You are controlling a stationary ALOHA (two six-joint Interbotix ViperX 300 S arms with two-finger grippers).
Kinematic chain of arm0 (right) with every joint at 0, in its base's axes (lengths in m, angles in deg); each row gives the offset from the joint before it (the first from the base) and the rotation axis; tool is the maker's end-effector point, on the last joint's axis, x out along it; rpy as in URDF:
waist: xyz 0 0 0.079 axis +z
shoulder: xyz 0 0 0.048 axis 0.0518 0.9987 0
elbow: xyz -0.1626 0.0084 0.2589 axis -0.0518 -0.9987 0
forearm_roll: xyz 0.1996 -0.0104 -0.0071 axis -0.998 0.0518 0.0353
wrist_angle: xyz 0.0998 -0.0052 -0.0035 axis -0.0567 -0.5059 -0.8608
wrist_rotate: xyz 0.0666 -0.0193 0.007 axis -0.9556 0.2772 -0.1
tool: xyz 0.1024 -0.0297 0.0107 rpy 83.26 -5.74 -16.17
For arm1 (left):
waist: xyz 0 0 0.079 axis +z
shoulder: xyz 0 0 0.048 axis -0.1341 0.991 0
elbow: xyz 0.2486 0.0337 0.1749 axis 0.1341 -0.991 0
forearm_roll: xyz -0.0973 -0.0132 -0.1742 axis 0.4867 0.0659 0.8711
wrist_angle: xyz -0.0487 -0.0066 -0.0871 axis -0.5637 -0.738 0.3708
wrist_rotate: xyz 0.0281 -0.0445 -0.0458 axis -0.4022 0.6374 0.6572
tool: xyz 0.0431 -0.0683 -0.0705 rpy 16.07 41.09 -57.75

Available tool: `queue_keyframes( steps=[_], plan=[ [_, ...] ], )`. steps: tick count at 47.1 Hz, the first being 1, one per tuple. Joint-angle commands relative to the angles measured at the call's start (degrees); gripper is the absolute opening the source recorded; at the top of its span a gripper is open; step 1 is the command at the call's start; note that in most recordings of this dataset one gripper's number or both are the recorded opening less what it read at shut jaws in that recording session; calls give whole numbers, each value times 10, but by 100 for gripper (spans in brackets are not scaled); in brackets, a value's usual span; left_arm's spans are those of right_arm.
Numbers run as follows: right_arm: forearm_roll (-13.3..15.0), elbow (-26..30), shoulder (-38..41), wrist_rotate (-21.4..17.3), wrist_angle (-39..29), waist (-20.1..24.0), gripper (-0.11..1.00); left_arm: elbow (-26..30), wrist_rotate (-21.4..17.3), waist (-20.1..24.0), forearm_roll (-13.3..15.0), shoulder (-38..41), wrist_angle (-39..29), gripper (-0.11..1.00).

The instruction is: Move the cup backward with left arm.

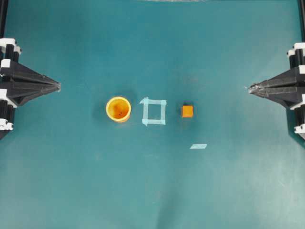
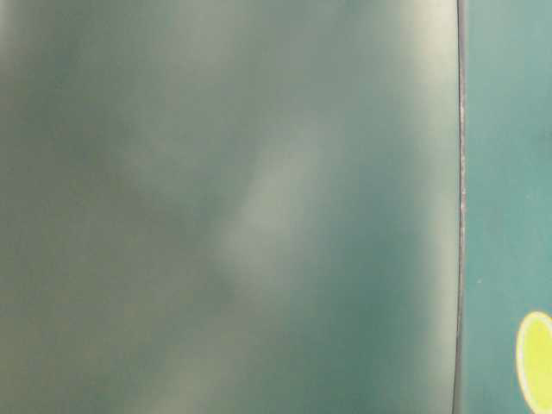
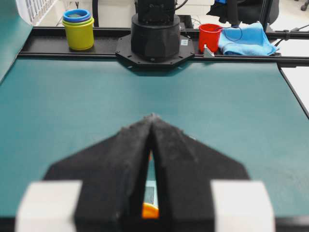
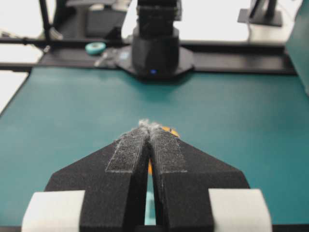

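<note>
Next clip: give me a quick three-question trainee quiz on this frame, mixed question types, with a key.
1. True or false: the left gripper is shut on the cup.
2. What lies between the cup and the orange cube? A) a blue cloth B) a tape square C) a red cup
3. Fill in: the right gripper has its jaws ____.

Key
1. False: it is shut, but empty and well apart from the cup.
2. B
3. shut

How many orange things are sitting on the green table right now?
2: the cup left of the tape square, and the small cube right of it. Nothing seems hidden in the overhead view.
</note>
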Motion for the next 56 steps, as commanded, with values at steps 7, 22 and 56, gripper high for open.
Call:
queue_keyframes(
  steps=[7, 22, 56],
  plan=[
    [-3, 24, 7, -3, -2, 1, -1, 8, -7, -4, -3, 3, 5, 0],
    [-3, 25, 7, -3, -4, 1, -1, 7, 4, -4, -3, 8, 2, 0],
    [-3, 26, 7, -11, -4, 1, -1, 6, 6, -4, -3, 9, -18, 16]
  ],
)
